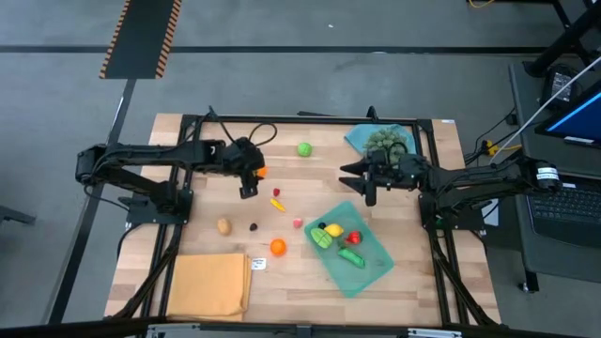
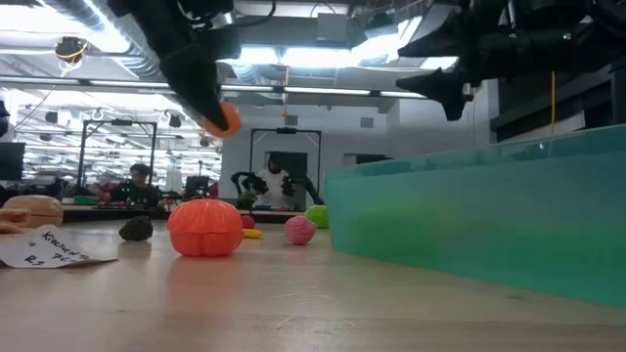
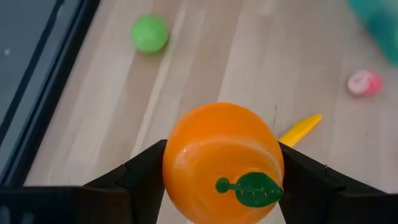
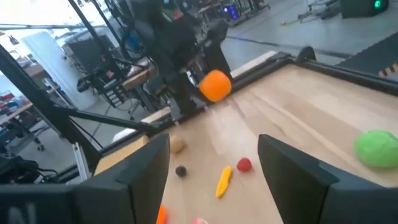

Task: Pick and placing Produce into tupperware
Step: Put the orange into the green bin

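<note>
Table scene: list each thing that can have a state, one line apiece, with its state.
Left hand: shut on the orange toy fruit, raised off the table.
Right hand: open, empty, hanging above the table near the tupperware.
Tupperware: lidless, on the table, holding several produce pieces.
Orange pumpkin-like piece: loose on the table.
Green ball: loose on the table.
Yellow-orange cloth: lying flat.

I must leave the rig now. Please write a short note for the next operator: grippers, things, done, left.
Left gripper: shut on an orange fruit, lifted above the table's left-middle.
Right gripper: open, empty, in the air near the grey-green ball.
Tupperware: right-front of table, holding several pieces, yellow, red and green.
Left on the table: green ball, yellow piece, red, pink, dark, tan, second orange.
Next: likely carry the held fruit to the tupperware.
</note>
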Motion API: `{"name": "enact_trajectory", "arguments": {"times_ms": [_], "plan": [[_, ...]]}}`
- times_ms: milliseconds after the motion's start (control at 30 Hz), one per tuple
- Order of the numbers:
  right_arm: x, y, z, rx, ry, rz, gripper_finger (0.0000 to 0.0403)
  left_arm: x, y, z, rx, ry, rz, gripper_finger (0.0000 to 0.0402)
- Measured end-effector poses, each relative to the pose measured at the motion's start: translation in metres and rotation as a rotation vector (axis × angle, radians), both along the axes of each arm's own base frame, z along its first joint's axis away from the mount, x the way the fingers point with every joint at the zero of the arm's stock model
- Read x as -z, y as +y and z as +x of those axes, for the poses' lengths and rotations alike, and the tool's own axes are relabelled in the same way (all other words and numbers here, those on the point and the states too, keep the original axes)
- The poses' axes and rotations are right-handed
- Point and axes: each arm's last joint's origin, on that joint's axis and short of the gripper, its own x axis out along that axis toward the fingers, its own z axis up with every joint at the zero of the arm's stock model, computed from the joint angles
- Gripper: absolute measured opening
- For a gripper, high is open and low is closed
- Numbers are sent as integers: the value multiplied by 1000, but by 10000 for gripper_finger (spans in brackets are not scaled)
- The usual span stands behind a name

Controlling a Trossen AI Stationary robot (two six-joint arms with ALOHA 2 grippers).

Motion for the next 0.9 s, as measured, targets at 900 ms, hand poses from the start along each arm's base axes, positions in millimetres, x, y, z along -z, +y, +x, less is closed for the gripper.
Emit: {"name": "enact_trajectory", "arguments": {"times_ms": [900], "plan": [[-5, -12, 91, -61, 91, 69, 246, -3, 11, 59, 118, 77, 47, 240]]}}
